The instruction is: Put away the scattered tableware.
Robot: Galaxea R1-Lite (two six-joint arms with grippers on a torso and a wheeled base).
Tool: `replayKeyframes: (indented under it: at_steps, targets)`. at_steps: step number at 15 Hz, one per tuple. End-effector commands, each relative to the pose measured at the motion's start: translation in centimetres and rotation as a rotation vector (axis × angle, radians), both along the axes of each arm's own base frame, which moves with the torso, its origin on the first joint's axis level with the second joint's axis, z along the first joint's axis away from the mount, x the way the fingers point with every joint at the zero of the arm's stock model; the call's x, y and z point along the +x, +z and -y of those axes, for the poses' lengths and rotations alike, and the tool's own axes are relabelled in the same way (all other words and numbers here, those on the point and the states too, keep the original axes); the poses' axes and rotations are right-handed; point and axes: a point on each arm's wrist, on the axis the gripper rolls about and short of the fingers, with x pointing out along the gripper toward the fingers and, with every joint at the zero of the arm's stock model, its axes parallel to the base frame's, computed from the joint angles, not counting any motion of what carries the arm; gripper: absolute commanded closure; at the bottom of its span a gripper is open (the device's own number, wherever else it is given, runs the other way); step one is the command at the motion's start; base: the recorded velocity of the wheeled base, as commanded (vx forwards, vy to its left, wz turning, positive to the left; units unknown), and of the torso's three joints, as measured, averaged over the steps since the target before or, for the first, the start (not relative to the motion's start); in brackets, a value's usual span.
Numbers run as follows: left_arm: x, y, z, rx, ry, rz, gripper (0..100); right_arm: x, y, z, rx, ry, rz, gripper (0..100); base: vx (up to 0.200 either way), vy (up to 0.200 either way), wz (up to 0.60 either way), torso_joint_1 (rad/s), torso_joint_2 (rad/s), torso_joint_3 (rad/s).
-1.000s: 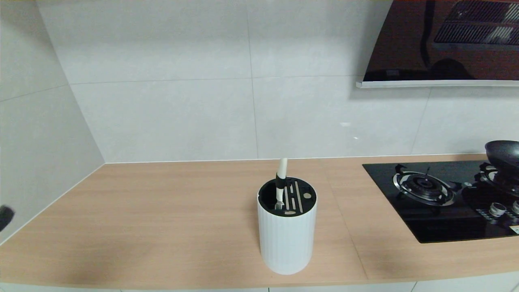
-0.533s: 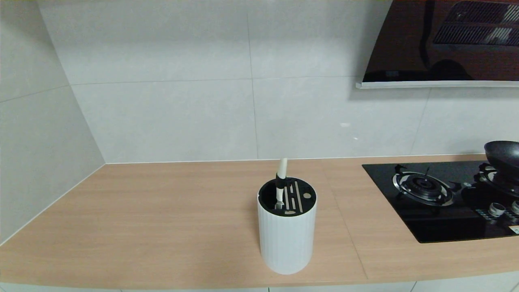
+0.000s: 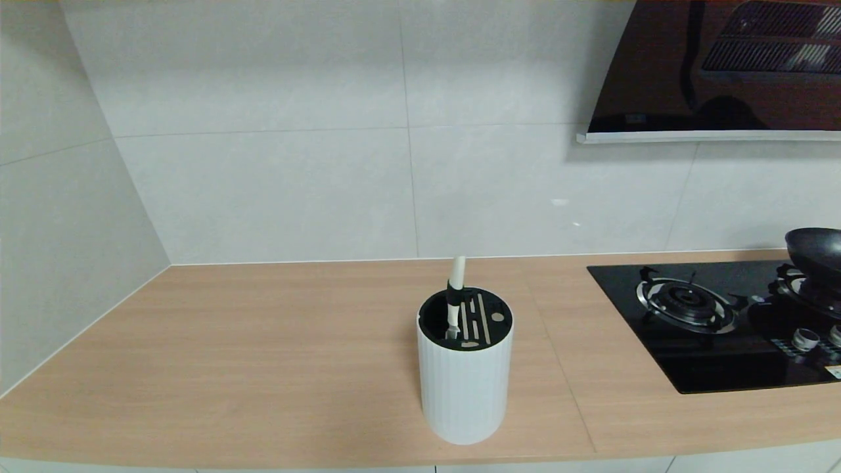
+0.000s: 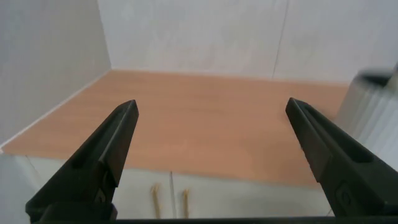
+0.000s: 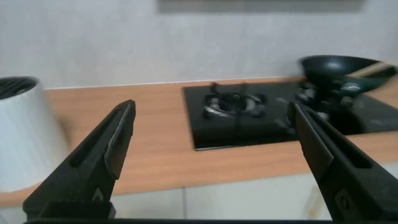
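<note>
Hands: left hand [image 4: 211, 107] has its fingers spread wide, held out in front of the table edge, facing the table's left end. The right hand [image 5: 211, 111] is spread wide too, also off the front edge, facing the right end.
Cabinet doors [image 4: 168, 196]: white, under the table front, two slim gold handles side by side, seen in the left wrist view.
Table [image 3: 263, 341]: light wood top running left to right against the tiled wall, left end in a corner.
Holder [image 3: 465, 384]: white ribbed cylinder, upright, near the table's front edge, about mid-width. Black top insert, open compartment on the left half, narrow slots on the right half. Shows at the side of both wrist views.
Utensil [image 3: 455, 281]: task's thing. Stands in the holder, close to upright, at the open compartment just beside the slots. Cream handle sticks up above the rim, black collar below it, metal part goes down inside; working end hidden, cannot tell what kind.
Hob [image 3: 716, 328]: black glass gas hob set into the table, right of the holder and well apart from it. Knobs along its front.
Wok [image 3: 815, 246]: dark, sits on the far right burner, cut by the frame edge.
Wall [image 3: 276, 190]: pale grey large tiles behind the table.
Hood [image 3: 716, 72]: dark glossy panel on the wall above the hob.
</note>
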Motion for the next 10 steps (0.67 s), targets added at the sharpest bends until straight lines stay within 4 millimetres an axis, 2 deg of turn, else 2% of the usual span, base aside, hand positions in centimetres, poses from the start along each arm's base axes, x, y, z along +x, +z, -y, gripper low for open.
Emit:
replayKeyframes:
  at_steps: [1, 3, 10]
  targets:
    - [1.1, -2.8, 0.0, 0.037, -0.013, -0.057, 0, 0.4, -1.5, -0.1, 0.019, 0.033, -0.071, 0, 0.0, 0.0, 0.0, 0.0, 0.0, 0.0]
    - [1.4, -2.9, 0.2, 0.037, -0.082, -0.021, 0, 0.4, -2.7, -0.1, 0.021, 0.036, -0.185, 0, 0.0, 0.0, 0.0, 0.0, 0.0, 0.0]
    - [1.4, -3.3, 0.3, -0.005, -0.124, -0.046, 0, 0.4, -2.6, -0.2, 0.015, 0.081, -0.173, 0, 0.0, 0.0, 0.0, 0.0, 0.0, 0.0]
